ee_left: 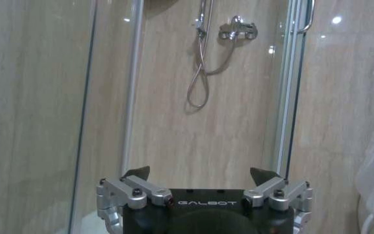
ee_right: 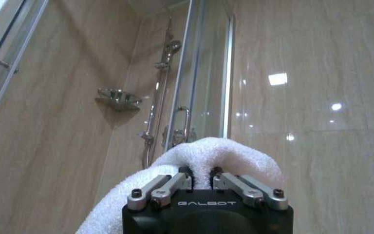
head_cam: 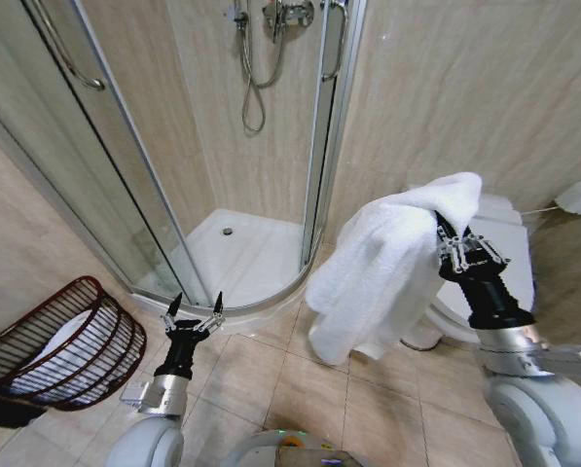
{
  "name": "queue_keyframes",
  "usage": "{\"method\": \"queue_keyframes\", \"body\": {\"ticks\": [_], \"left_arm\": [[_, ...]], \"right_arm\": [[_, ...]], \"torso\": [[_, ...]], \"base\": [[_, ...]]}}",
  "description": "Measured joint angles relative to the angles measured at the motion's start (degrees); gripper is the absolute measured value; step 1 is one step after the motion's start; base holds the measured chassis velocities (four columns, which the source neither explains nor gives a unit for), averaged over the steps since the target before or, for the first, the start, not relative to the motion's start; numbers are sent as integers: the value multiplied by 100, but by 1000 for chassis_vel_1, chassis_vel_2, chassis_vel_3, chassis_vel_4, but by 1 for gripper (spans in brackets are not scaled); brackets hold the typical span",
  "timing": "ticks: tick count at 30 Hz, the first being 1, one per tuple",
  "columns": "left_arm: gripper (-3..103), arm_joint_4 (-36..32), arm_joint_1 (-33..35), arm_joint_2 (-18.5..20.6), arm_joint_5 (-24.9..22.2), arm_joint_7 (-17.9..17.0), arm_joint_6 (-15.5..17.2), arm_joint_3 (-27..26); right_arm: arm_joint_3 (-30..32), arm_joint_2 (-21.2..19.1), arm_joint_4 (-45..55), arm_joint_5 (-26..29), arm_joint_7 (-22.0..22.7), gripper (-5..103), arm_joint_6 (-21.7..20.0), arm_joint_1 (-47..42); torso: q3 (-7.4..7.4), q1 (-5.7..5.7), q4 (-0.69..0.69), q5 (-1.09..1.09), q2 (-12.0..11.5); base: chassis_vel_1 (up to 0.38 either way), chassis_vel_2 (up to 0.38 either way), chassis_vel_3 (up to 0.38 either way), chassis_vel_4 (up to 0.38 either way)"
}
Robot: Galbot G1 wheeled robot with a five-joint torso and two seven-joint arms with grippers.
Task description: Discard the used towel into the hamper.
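Shower backdrop; right gripper [ee_right: 200, 171] pinches towel [head_cam: 387, 263]; head view adds hamper [head_cam: 66, 345].

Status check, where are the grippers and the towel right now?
Right gripper shut on white terry towel, held high. Left gripper open, low. Dark red-brown wire hamper on floor at far left, path clear.

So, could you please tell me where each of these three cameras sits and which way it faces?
Head view: high on the robot, looking down at the shower tray, hamper, left pincer open, and right pincer gripping the towel.
Left wrist view: behind the left pincer, facing the shower hose.
Right wrist view: behind the right pincer, towel clamped, facing the shower.
Shared: all three see the shower.
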Motion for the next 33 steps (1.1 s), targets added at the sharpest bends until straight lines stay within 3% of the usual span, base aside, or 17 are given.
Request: {"method": "queue_keyframes", "body": {"ticks": [33], "left_arm": [[100, 0, 0, 0, 0, 0, 0, 0]], "right_arm": [[208, -108, -7, 300, 58, 13, -18, 8]], "torso": [[481, 293, 2, -1, 777]], "base": [[0, 0, 0, 0]]}}
